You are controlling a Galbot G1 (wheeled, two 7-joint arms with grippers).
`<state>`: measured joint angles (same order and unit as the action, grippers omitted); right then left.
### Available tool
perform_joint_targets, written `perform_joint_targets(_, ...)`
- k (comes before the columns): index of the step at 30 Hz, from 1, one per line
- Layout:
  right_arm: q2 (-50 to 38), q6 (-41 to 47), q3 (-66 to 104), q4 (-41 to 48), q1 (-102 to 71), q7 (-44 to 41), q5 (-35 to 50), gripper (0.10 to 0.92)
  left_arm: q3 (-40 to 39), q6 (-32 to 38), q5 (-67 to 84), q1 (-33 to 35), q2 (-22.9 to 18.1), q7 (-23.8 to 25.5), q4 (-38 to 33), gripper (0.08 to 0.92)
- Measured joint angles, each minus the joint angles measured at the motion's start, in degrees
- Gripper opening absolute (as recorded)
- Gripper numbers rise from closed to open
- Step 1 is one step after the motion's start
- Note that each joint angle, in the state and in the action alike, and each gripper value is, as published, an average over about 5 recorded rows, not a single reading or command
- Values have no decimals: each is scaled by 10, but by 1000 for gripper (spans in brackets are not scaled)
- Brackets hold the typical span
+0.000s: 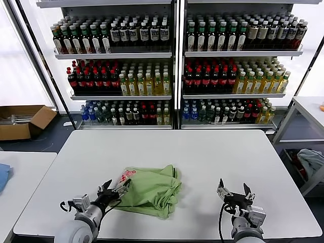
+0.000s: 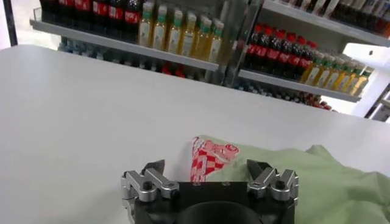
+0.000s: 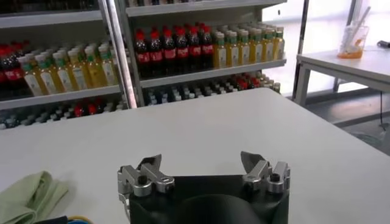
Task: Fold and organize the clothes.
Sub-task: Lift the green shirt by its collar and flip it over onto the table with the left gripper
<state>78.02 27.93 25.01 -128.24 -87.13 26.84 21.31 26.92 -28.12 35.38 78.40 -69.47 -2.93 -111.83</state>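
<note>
Crumpled light green soft-cloth polo shirt [image 1: 152, 190] with red-and-white print lying on white table [image 1: 202, 157], near front edge, left of centre. Left gripper [image 1: 115, 190] at shirt's left edge, fingers apart, gripping nothing. Right gripper [image 1: 234, 192] well apart from shirt, fingers apart, empty.

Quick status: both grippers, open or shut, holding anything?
Left gripper: open, holding nothing, at the near left edge of the crumpled light green cloth polo shirt.
Right gripper: open, holding nothing, over bare white table.
</note>
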Motion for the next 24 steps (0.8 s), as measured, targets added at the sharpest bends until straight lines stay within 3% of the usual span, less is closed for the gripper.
perform_joint_targets(9,2,-3,-1,0,-2,-1,0,823,-5,0,-6,-2,0,9,18,783)
perform_joint_targets(24,4,-3,-2,1,4,-3,-1,823,-11,8,-20,1,-4,24,27,363)
